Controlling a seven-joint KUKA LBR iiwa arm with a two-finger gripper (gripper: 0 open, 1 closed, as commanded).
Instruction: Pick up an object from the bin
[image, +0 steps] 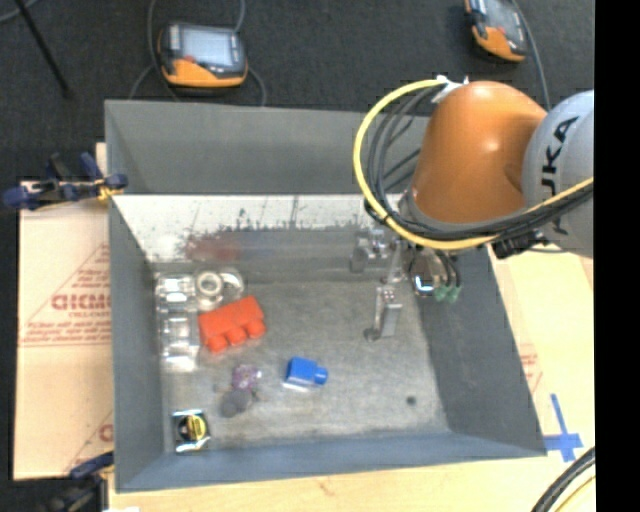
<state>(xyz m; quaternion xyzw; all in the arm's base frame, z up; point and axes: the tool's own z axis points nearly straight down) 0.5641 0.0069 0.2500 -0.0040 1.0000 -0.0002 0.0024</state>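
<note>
My gripper (377, 328) hangs below the arm's wrist over the bin floor, right of the middle, with nothing under it. The nearest thing is a small blue and white block (304, 374), lying lower left of the gripper and apart from it. Further left lies a red toy brick (232, 323) with round studs. Below the brick rests a small purple and grey thing (241, 385).
Clear plastic pieces (178, 322) and a clear tape roll (213, 285) lie along the bin's left side. A yellow and black tape measure (190, 428) sits in the front left corner. The arm's orange cover and cables reach in over the bin's right back corner.
</note>
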